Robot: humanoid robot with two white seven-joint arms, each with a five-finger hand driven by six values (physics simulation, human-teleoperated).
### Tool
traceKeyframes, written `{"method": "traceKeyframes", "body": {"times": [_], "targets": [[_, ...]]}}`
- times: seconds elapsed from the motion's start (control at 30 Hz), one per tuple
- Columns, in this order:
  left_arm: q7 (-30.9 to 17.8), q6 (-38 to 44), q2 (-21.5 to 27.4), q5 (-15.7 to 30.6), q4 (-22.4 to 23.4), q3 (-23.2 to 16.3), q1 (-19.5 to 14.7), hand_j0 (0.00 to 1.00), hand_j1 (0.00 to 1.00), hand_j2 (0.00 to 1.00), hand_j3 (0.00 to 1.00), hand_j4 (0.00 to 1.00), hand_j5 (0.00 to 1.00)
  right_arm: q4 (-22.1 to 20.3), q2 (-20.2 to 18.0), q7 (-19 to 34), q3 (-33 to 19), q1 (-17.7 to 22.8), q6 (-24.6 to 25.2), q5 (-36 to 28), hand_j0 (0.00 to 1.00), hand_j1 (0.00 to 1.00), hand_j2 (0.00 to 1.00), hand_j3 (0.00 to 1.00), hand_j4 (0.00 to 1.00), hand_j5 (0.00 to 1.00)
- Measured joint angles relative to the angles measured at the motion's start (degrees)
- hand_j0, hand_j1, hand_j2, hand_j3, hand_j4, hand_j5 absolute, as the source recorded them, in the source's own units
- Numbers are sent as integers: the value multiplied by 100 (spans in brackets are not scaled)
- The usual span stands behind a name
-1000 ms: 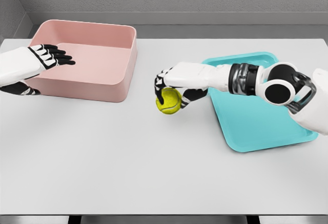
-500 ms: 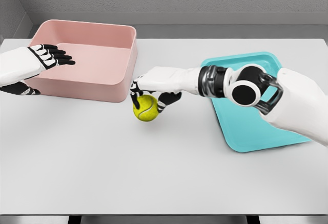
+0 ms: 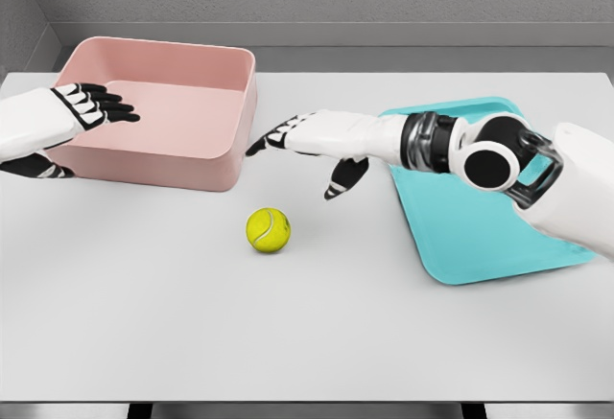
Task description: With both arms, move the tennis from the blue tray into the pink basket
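Two white robot arms reach over a pale grey tabletop point(image 3: 144, 323). One yellow-green fuzzy tennis ball point(image 3: 269, 229) sits on the bare table at about the centre, held by nothing and apart from both hands. Up at ten o'clock stands a pink rectangular plastic basket point(image 3: 230, 155) with nothing visible inside. Over at three o'clock lies a flat turquoise-blue plastic tray point(image 3: 480, 237), also bare of contents. Entering from the right, the right hand point(image 3: 312, 141) hovers above and to the upper right of the ball, fingers spread wide and gripping nothing, fingertips pointing toward the basket. At nine o'clock, the left hand point(image 3: 82, 110) hovers at the basket's left wall, fingers extended and loose, empty. Judging by positions, the ball is out of the tray and roughly halfway; lifting it into the basket remains.
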Motion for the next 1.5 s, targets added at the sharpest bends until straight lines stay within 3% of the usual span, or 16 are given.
{"method": "traceKeyframes", "body": {"times": [0.13,0.3,0.37,0.4,0.5,0.63,0.7,1.2,1.5], "targets": [[-4,0,128,1,-502,-37,306,100,100,100,100,100,100,-1,-824,102,-1022,694,-376,10,100,100,100,100,100,100],[-94,-1,12,-13,-918,-106,441,100,100,100,100,100,100,22,-1756,139,-2949,2807,-988,38,100,100,100,100,100,100],[-184,0,-212,-42,-982,-123,448,100,100,100,100,100,100,44,-1936,145,-3761,3559,-1345,39,100,100,100,100,100,100],[-216,0,-322,-74,-1005,-133,447,100,100,100,100,100,100,51,-2001,145,-4109,3726,-1503,38,100,100,100,100,100,100],[-343,-1,-652,-130,-1041,-171,544,100,100,100,100,100,100,59,-2105,145,-4686,3753,-1803,30,100,100,100,100,100,100],[-465,-2,-1086,-341,-1053,-192,535,100,100,100,100,100,100,25,-2126,146,-5018,3867,-1954,25,100,100,100,100,100,100],[-483,-2,-1267,-440,-1054,-195,535,100,100,100,100,100,100,12,-2087,146,-5037,4016,-1964,25,100,100,100,100,100,100],[-531,-2,-1709,-1041,-957,-84,350,100,100,100,100,100,100,-2,-1912,146,-4960,4016,-1978,23,100,100,100,100,100,100],[-549,-2,-2154,-1484,-954,-236,350,100,100,100,100,100,100,-2,-1907,146,-4963,4008,-1978,23,100,100,100,100,100,100]]}}
